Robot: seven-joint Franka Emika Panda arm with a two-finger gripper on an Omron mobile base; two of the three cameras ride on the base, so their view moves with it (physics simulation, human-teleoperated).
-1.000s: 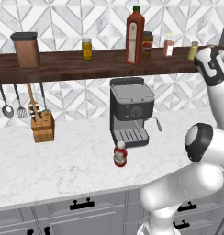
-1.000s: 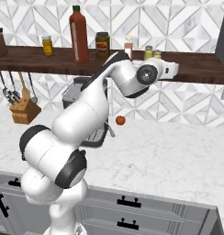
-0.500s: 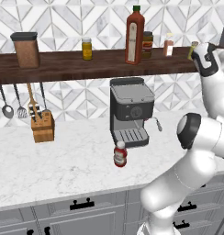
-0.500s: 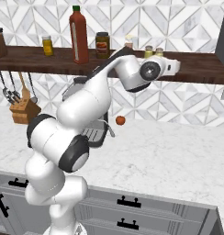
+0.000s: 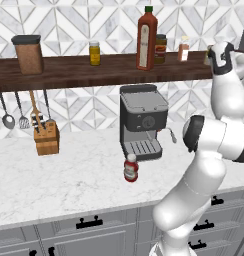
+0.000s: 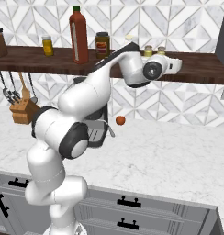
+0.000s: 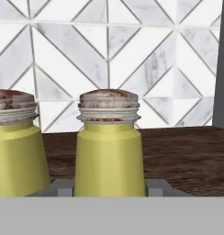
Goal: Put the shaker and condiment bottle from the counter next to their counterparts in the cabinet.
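Hand view: shaker centred, gripper closed on it, dark fingertips pressed against both sides near its base. Counterpart shaker just beside, upright, cut by the frame edge. Dark plank of the cabinet behind. Base of the held shaker hidden, so contact with the plank impossible to confirm. Advisable to lower until seated, keep it vertical, part the fingers only slightly, then draw straight back so neither fingertip clips the twin.

Left base view: gripper at plank height, well to the right of the tall red bottle, largely masked by the white wrist; jaw gap unreadable from this side. Condiment bottle below the tall red bottle, upright on the counter, not yet moved. Sensible to clear the shelf edge before swinging down for it.

Right base view: two grey-capped yellow tops well right of the tall red bottle, peeping above the hand; which is held, impossible to tell here. Fingers concealed behind the hand. Small red shape below and right of the tall red bottle, probably a fruit, too small to make out.
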